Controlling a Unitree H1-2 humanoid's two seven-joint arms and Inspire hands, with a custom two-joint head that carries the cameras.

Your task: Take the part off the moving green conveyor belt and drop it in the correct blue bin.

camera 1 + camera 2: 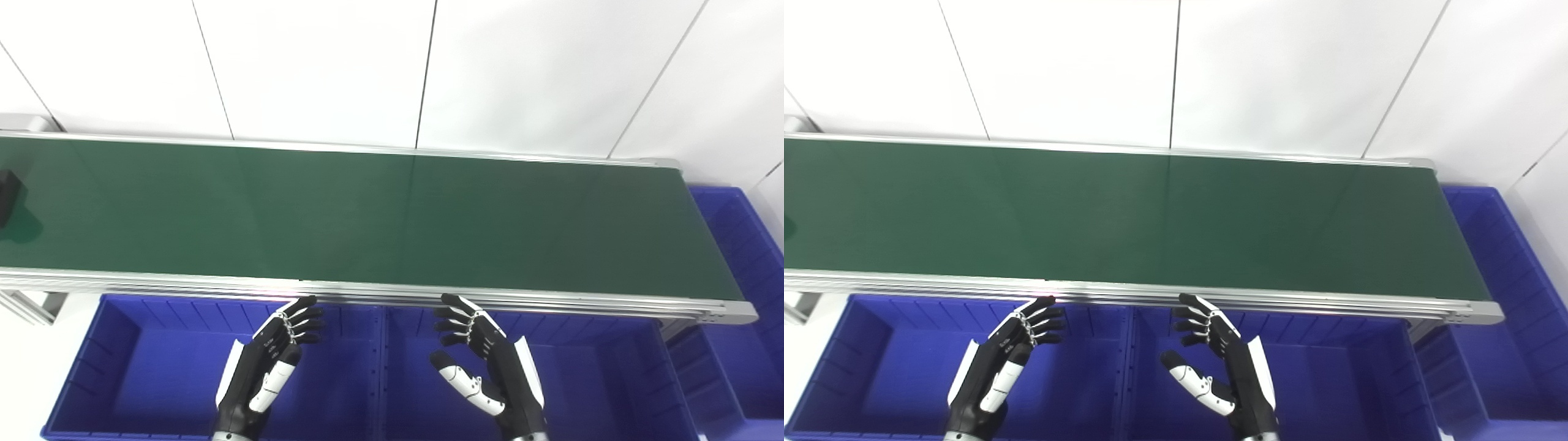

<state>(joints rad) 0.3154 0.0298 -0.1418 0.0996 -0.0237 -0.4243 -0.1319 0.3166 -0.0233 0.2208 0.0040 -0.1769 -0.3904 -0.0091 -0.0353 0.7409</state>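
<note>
Fingers (303,318) of the left hand (263,361) are spread apart and slightly curled, grasping nothing, and those of the right hand (484,361) are released in the same way, with the thumb held out to the side. Both hands are black with white panels on the backs and thumbs, and they hover palm-inward just below the near rail of the green conveyor belt (367,214), the fingertips reaching up close to its aluminium edge. The left hand hangs over the left blue bin (122,367) and the right hand over the middle blue bin (600,380); the two bins stand side by side beneath the belt's near side, sharing a dividing wall between the hands. A third blue bin (741,245) sits at the far right, past the end of the belt. The part (8,196) lies on the belt at the extreme left edge of the left eye view, well apart from either hand; it is a small dark, nearly black block, cut off by the frame so its full shape cannot be told, and it casts a darker shadow on the green surface beside it. In the right eye view the part itself falls outside the frame. Behind the belt rises a white panelled wall (318,67) with thin dark seams.
</note>
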